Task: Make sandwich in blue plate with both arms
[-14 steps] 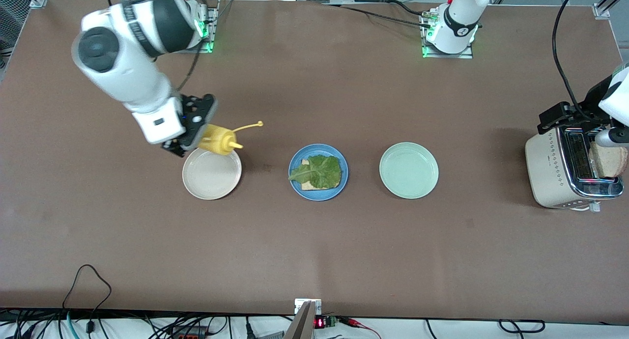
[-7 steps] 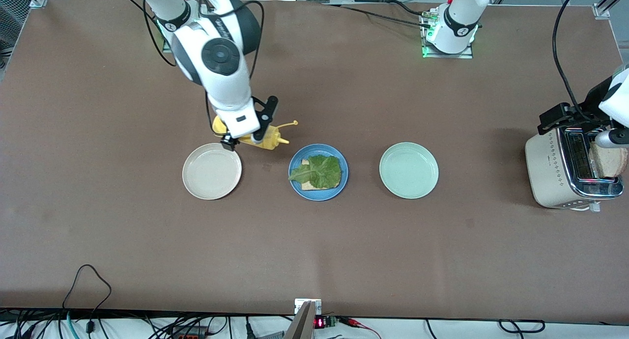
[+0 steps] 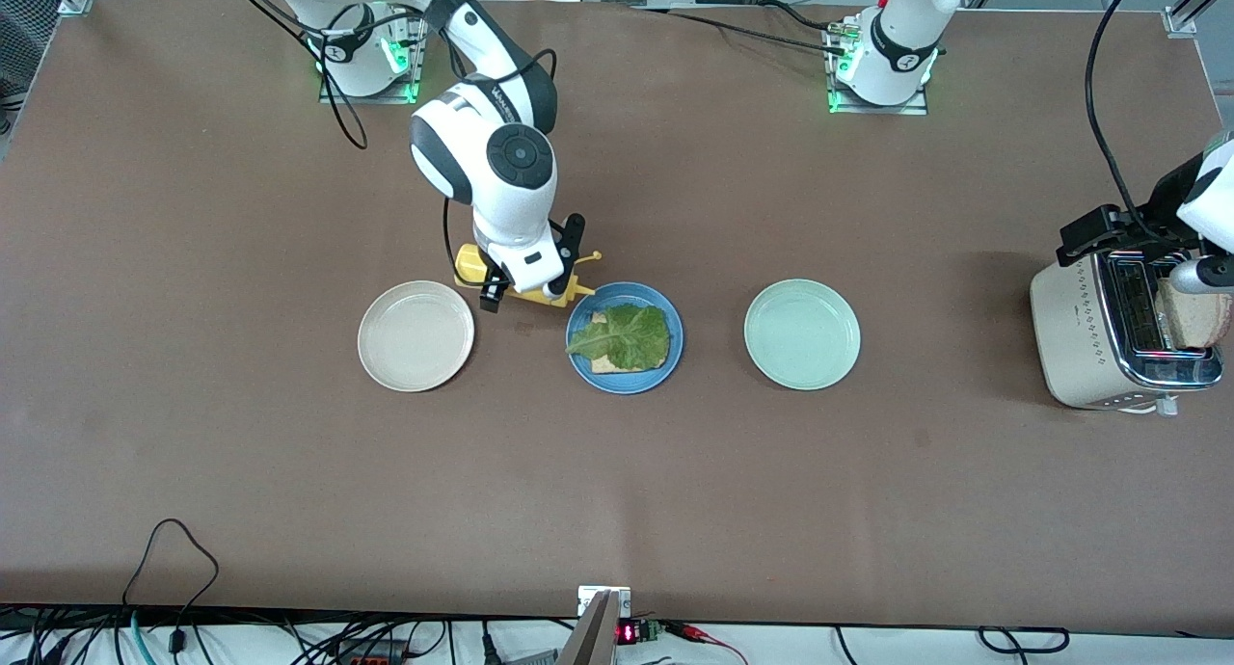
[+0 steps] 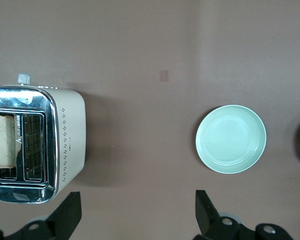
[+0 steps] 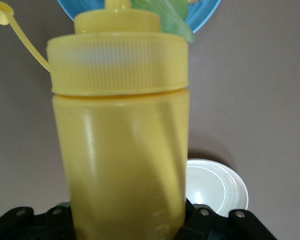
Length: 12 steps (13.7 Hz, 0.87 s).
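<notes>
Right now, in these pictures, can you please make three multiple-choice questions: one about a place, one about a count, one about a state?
1. Where is the lettuce leaf?
A. On the bread in the blue plate
B. In the mint-green plate
C. In the toaster

2. How many plates stand on the table?
A. Two
B. Three
C. Four

3. What is the state of the right gripper?
A. Open and empty
B. Shut on a bread slice
C. Shut on the yellow squeeze bottle

Answers:
1. A, the green leaf covers a bread slice in the blue plate, in the front view.
2. B, cream-white plate, blue and mint-green in one row.
3. C, the right wrist view shows the bottle clamped; its nozzle points toward the blue plate. The left gripper is open over the table near the toaster.
</notes>
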Available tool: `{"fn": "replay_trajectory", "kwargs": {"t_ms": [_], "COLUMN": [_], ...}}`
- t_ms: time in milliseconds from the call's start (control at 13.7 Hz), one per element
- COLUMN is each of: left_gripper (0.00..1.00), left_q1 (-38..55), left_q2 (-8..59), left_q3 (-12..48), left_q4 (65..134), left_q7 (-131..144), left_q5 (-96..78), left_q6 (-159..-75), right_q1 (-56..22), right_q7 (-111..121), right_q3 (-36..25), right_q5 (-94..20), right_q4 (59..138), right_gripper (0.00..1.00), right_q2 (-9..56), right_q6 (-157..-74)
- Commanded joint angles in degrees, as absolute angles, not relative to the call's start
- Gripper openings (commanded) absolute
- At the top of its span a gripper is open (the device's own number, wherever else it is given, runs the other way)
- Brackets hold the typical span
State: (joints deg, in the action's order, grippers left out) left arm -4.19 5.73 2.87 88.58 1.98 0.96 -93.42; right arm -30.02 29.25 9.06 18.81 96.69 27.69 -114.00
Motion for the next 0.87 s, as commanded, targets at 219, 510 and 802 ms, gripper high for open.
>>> {"fn": "replay_trajectory", "kwargs": {"t_ms": [219,510,802], "left_gripper": [1.00,1.00,1.00], "left_q1": [-4.1,-4.4,-4.4], "left_q2": [6.4,6.5,6.4], "left_q3": [2.9,2.6,2.7], "left_q4": [87.8,88.1,88.4], "left_q7": [1.0,0.9,0.9], "left_q5": [0.2,-0.3,-0.4], "left_q6": [-92.7,-92.8,-93.8], "right_q1": [-31.6,-31.2,-27.2], "right_q7": [29.3,29.5,31.7], "right_q3": [7.6,7.6,7.6], "right_q5": [20.2,20.2,19.3], "right_q4": [95.0,94.9,95.1], "right_gripper": [0.00,0.00,0.00], "right_q2": [28.1,28.0,25.1], "right_q6": [-112.7,-112.7,-112.6]}}
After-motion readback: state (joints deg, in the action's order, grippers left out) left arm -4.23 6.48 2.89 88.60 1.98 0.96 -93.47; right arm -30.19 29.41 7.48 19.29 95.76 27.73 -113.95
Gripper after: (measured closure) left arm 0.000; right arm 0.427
